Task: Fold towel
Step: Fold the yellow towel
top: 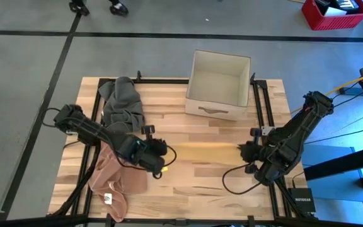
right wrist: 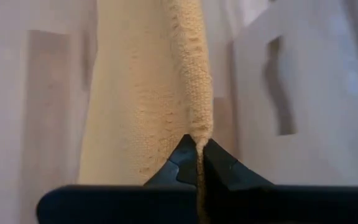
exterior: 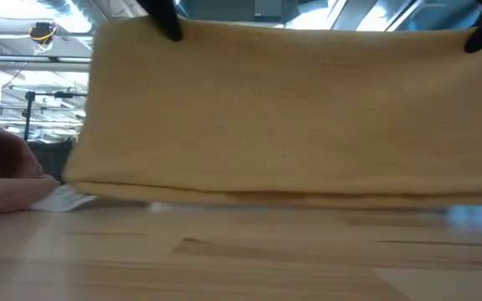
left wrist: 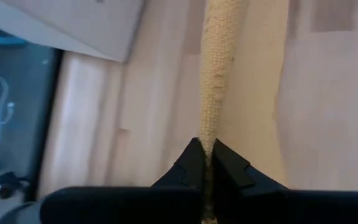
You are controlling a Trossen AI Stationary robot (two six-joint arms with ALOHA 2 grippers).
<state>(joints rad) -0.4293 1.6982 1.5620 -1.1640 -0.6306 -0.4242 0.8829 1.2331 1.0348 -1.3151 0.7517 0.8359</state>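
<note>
A yellow towel (top: 203, 151) is stretched between my two grippers above the middle of the wooden table (top: 188, 189). In the low view it hangs as a wide sheet (exterior: 291, 109) with its lower edge (exterior: 291, 197) down at the table top; I cannot tell whether that edge touches. My left gripper (top: 164, 153) is shut on the towel's left top corner. My right gripper (top: 243, 151) is shut on the right top corner. My left gripper pinches the towel's upper edge (left wrist: 207, 134) at its left end between its two fingers, slanting down from the table's left. The edge runs taut away from the fingertips, and the towel hangs below it. One layer or several, I cannot tell. My right gripper pinches the upper edge (right wrist: 196, 127) at its right end between its two fingers, slanting down from the table's right. The edge is drawn taut toward the other gripper, with the cloth hanging beneath.
A white open box (top: 218, 85) stands at the table's far side. A grey cloth (top: 121, 104) lies bunched at the far left and a pink cloth (top: 115, 176) at the near left. A red crate (top: 336, 12) sits on the floor beyond.
</note>
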